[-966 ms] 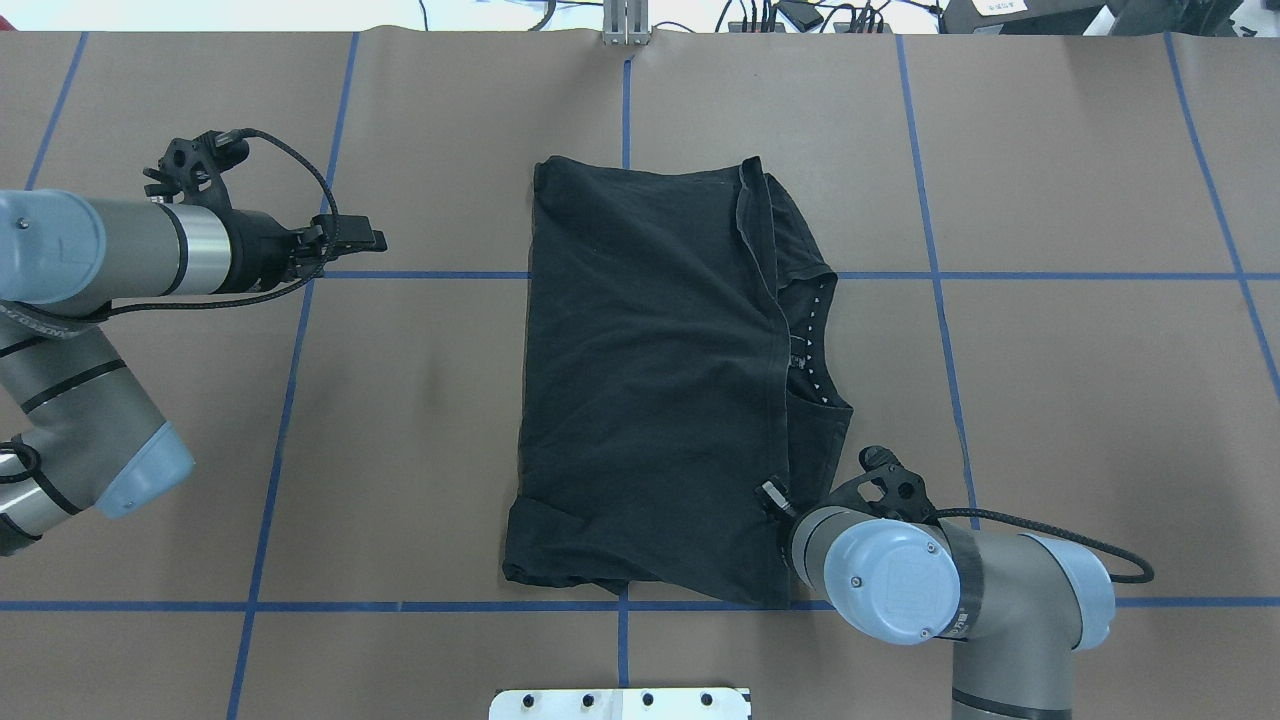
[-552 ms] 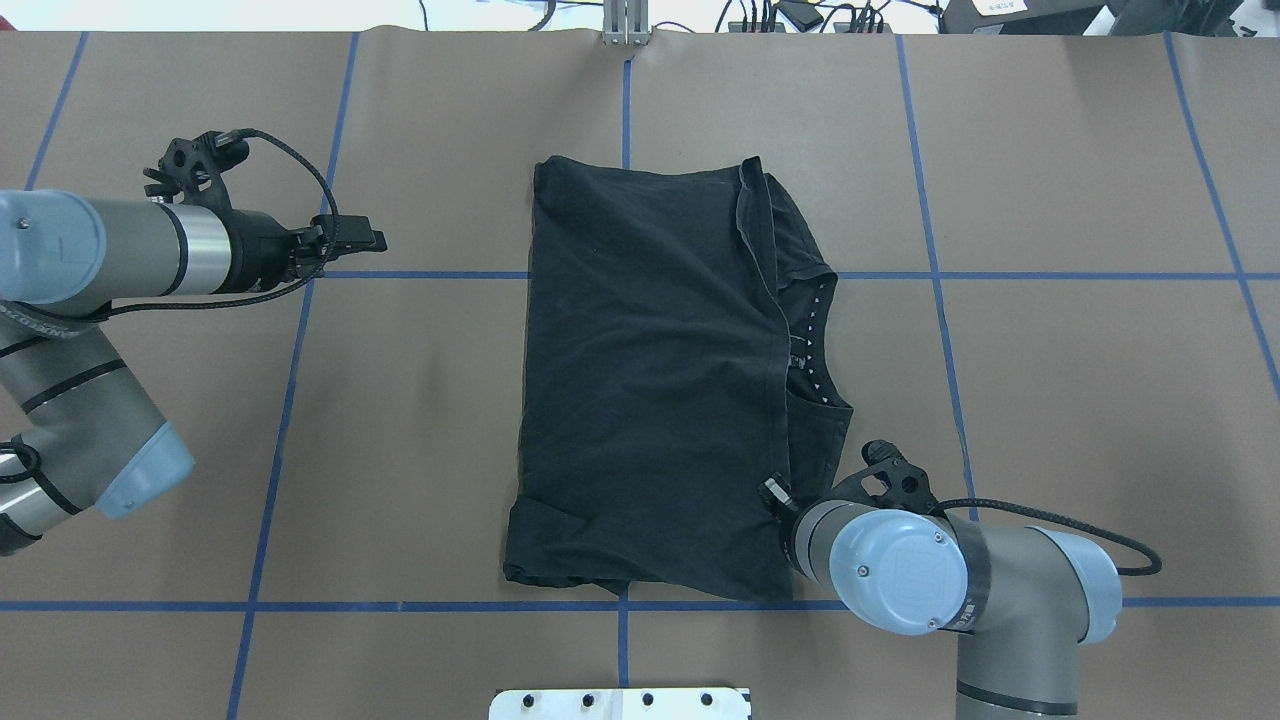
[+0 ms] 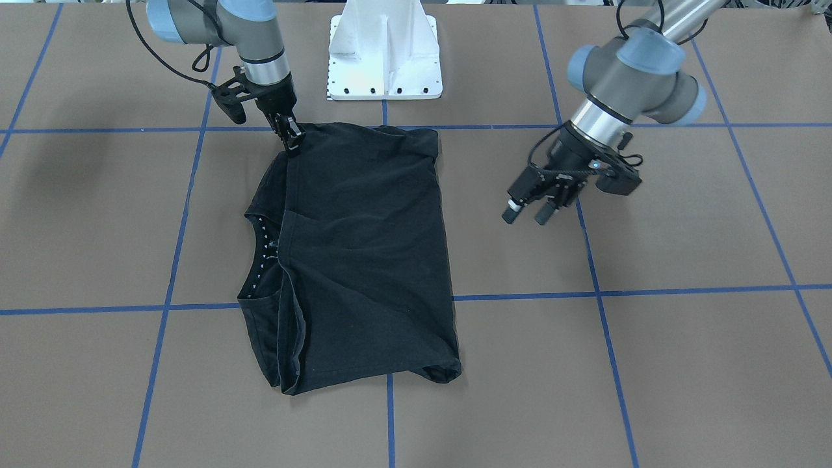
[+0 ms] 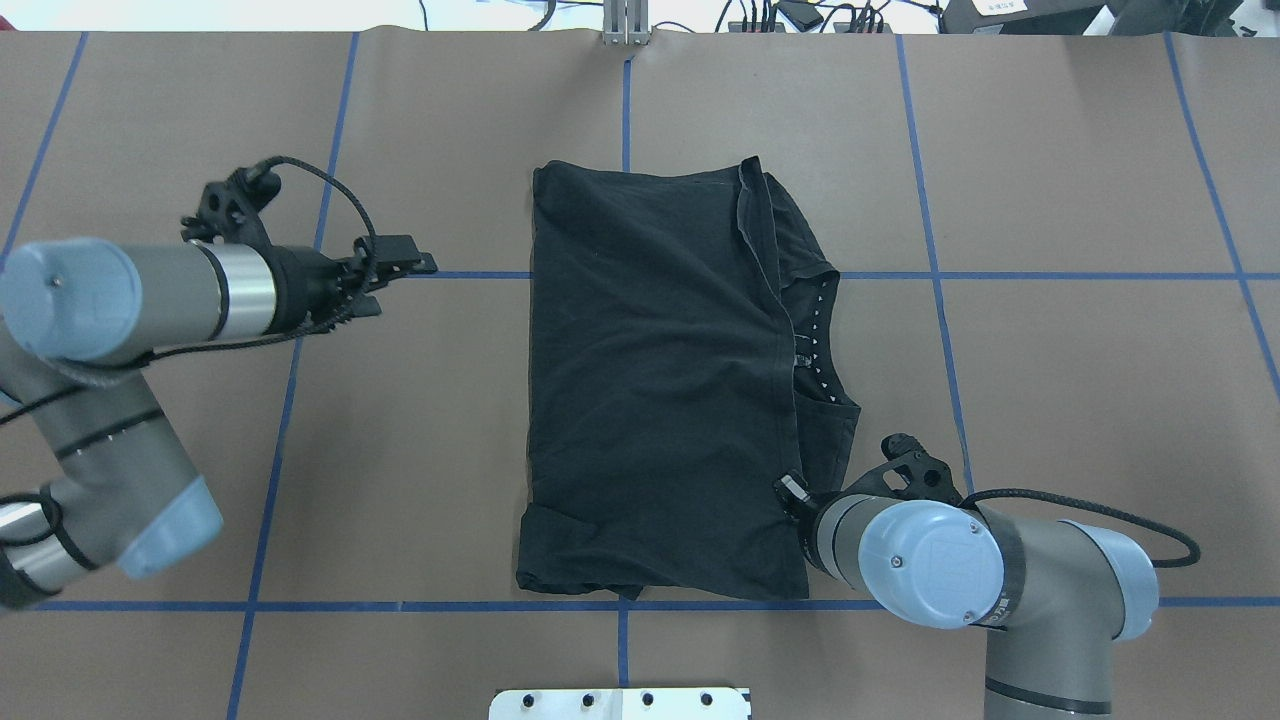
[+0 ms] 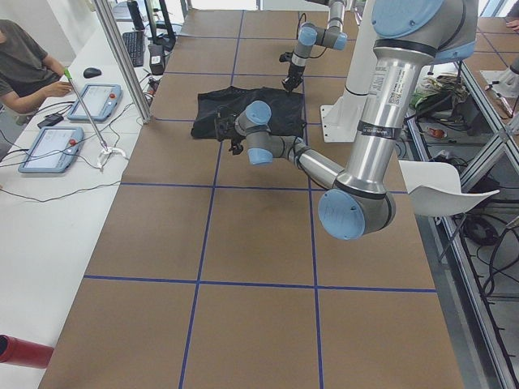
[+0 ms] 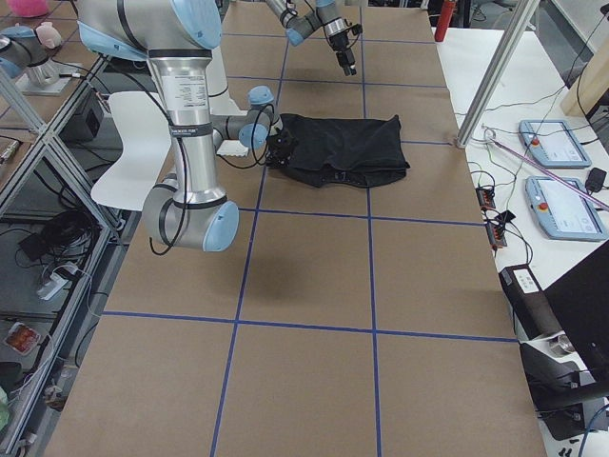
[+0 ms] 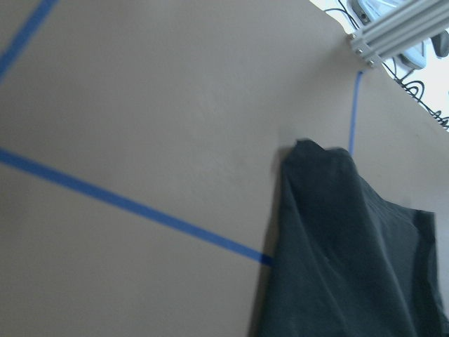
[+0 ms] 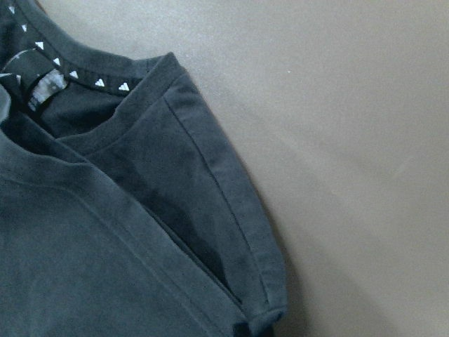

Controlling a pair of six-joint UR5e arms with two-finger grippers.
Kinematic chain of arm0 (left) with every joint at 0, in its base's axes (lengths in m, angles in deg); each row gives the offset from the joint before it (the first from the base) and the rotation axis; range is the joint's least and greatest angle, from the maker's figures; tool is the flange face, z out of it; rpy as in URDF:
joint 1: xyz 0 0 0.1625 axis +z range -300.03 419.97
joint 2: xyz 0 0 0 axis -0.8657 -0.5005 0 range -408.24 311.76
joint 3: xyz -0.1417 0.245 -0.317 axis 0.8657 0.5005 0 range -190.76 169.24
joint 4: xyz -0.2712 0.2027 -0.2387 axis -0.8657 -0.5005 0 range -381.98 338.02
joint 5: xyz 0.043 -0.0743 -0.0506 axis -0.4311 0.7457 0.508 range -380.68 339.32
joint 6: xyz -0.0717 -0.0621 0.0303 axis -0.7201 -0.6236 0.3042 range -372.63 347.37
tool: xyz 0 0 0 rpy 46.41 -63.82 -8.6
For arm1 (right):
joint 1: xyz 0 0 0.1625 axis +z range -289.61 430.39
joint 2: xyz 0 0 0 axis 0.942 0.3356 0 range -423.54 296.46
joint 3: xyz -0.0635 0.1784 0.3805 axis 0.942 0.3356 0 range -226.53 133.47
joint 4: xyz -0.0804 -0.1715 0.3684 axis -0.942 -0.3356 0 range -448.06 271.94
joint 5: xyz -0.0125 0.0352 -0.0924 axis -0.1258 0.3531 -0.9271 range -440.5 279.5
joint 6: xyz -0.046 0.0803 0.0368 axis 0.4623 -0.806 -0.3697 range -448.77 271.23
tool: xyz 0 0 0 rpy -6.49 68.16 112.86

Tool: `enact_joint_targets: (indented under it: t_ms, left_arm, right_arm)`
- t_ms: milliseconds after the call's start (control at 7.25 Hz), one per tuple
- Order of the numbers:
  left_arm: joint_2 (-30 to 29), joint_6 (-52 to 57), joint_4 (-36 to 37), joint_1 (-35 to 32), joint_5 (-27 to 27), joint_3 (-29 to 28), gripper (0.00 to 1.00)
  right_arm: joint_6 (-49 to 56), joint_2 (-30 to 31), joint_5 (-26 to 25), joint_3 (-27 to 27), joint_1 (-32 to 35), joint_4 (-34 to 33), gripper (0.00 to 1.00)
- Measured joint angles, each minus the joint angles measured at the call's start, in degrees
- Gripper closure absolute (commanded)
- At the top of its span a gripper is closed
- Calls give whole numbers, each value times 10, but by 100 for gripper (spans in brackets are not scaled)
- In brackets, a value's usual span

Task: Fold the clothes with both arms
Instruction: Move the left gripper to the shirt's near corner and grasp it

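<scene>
- The T-shirt (image 4: 650, 380) is laid flat at the middle of the table (image 4: 1080, 420), already folded once, with its hem brought up beside the neckband (image 4: 815, 335).
- The right gripper (image 3: 291, 138) is seen narrowed, seemingly pinching the hem corner nearest the robot.
- The left gripper (image 3: 528, 213) is held wide, empty and apart from the cloth.
- A further fold is judged outstanding.

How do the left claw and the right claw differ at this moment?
The left claw is open, jaws apart; the right claw looks shut on a corner of the T-shirt. The left claw hangs over bare table, clear of the cloth; the right claw touches it. The left claw is tilted; the right claw points nearly straight down. Both are black, two-fingered.
</scene>
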Motion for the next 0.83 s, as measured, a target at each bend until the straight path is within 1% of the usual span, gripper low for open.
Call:
enact_joint_targets:
  t_ms: [138,276,414,552,828]
  left_arm:
    - [1,-61,2,62,-47,23,1]
    - [2,-105,10,126,-95,37,4]
    - [4,-129,28,176,-130,45,7]
    - [5,-144,48,211,-154,47,10]
    - [5,-154,71,245,-170,45,15]
  right_arm:
    - [0,0,1,-1,1,0,100]
    - [0,1,1,-3,2,0,100]
    - [0,1,2,-6,4,0,100]
    - [1,1,4,-6,5,0,100]
    - [3,-1,4,-6,7,0,100]
